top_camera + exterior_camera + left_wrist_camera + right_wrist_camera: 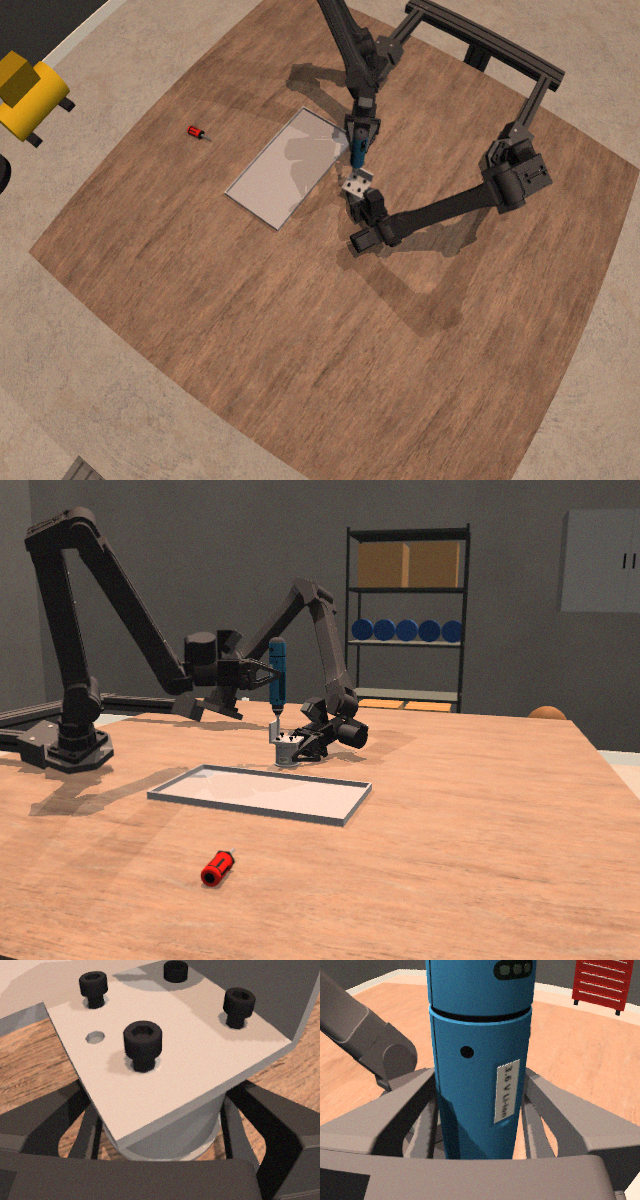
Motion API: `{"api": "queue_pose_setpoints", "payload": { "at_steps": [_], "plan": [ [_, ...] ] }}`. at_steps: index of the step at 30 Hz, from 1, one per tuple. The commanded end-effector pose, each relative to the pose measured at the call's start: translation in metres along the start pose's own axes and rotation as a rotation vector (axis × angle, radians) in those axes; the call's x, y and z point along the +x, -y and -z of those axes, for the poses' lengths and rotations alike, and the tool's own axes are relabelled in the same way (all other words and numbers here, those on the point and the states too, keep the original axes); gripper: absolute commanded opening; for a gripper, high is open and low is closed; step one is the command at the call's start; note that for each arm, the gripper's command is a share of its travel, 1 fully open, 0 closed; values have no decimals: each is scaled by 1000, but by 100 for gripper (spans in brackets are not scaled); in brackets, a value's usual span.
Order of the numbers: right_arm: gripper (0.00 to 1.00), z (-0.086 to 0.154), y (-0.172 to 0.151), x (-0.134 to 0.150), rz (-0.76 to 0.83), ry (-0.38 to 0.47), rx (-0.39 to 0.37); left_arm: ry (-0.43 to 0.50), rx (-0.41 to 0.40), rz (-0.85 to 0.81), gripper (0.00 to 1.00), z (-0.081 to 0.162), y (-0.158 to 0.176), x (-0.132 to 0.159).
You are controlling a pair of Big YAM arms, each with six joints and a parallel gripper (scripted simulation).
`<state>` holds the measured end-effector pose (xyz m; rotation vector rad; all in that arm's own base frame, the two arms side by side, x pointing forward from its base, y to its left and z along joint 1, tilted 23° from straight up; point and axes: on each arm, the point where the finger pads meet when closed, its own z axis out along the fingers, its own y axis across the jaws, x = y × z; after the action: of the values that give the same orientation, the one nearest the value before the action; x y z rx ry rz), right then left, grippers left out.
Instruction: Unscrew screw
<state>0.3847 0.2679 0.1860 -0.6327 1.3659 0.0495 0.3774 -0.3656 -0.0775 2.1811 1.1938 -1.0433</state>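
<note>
The joint module (pixel 285 751) stands on the table with the pale bracket (pixel 167 1054) on top. Three black screws stand raised on the bracket: front (pixel 142 1043), left (pixel 94 987) and right (pixel 239 1003). A fourth screw (pixel 175 970) sits low by the bracket's upright wall, and a small empty hole (pixel 95 1038) lies beside the front screw. My left gripper (pixel 161 1078) is shut on the module's round body. My right gripper (pixel 268 675) is shut on the blue electric screwdriver (pixel 279 669), upright, its bit just above the bracket. The bit does not show in the left wrist view.
A shallow grey tray (pixel 286 167) lies right beside the module. A small red hand screwdriver (pixel 195 132) lies alone further off on the table. A dark metal frame (pixel 485 41) runs along the table's far edge by the arm bases.
</note>
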Motion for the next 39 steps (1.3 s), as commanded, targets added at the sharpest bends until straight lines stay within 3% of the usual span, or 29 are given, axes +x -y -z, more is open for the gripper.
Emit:
{"api": "queue_pose_setpoints", "payload": {
  "at_steps": [1, 39],
  "plan": [
    [42, -4, 6, -15, -24, 58, 17, 1, -11, -17, 59, 3, -8, -4],
    [42, -2, 7, -13, -25, 66, 19, 1, -11, -17, 59, 3, -8, -4]
  ]
}}
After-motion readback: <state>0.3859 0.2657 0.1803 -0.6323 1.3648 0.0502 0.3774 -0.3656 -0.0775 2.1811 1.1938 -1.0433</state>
